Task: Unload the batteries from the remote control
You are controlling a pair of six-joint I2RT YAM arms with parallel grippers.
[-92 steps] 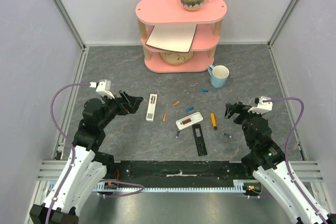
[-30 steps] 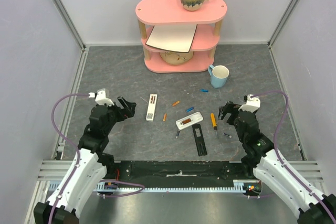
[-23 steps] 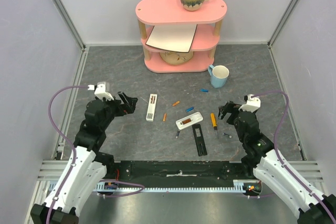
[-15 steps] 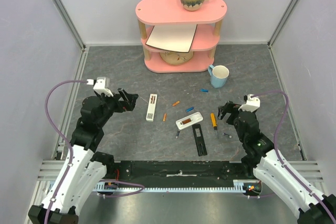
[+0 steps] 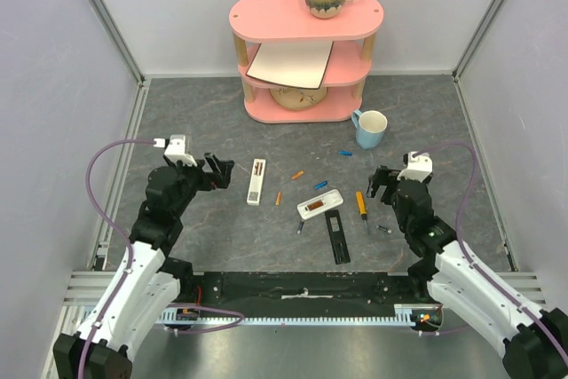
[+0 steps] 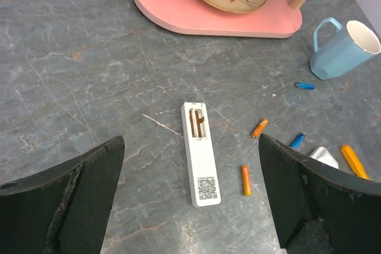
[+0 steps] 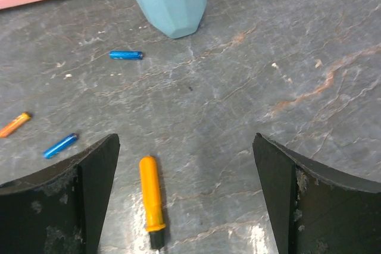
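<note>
Now left end effector [image 5: 222, 171] and right end effector [image 5: 382, 183] apart; slim cylindrical batteries [image 6: 246, 180] loose

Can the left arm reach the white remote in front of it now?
Probably yes. The white remote lies flat on the table straight ahead of the left tool, which is open. Nothing stands between them; the nearest orange battery lies beside the remote.
</note>
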